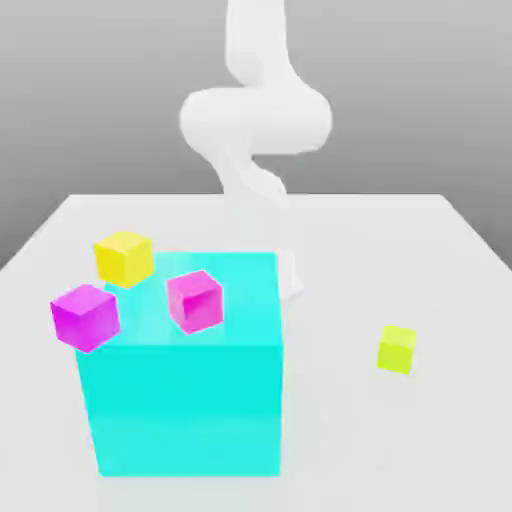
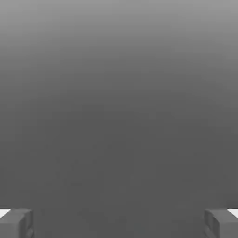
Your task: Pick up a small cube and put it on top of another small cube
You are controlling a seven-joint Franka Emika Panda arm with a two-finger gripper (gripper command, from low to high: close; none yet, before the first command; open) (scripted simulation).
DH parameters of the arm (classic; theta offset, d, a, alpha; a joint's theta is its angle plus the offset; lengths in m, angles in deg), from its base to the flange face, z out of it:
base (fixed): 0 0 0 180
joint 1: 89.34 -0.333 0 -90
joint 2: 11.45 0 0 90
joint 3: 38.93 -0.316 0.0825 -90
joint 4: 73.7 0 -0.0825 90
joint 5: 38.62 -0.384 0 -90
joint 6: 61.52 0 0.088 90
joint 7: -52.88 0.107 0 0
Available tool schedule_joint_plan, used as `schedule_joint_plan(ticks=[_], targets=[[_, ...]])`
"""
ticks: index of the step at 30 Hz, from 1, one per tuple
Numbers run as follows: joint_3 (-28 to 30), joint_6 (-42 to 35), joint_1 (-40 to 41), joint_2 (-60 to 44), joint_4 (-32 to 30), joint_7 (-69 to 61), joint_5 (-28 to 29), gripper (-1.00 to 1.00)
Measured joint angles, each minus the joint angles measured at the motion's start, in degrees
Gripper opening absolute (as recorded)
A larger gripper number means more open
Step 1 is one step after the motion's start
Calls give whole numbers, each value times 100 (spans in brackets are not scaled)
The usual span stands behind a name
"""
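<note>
The fingers stand spread as wide as they go, nothing between them, touching nothing. Nearest sits the big cyan block. The small lime cube rests alone on the surface, toward the exterior view's right. The purple cube is at the block's left top corner, with a pink cube and a yellow cube just beyond it. The white arm rises behind.

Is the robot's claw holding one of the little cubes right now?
No, nothing is held. The gripper is wide open, with bare space between its fingers. The small lime cube sits alone on the table.
</note>
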Motion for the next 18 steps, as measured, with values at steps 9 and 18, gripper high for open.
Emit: schedule_joint_plan(ticks=[9,18], targets=[[-441,1345,-1412,-1615,-1551,-1168,-374,0],[-1134,2713,-2704,-3258,-3105,-2158,-527,0]])
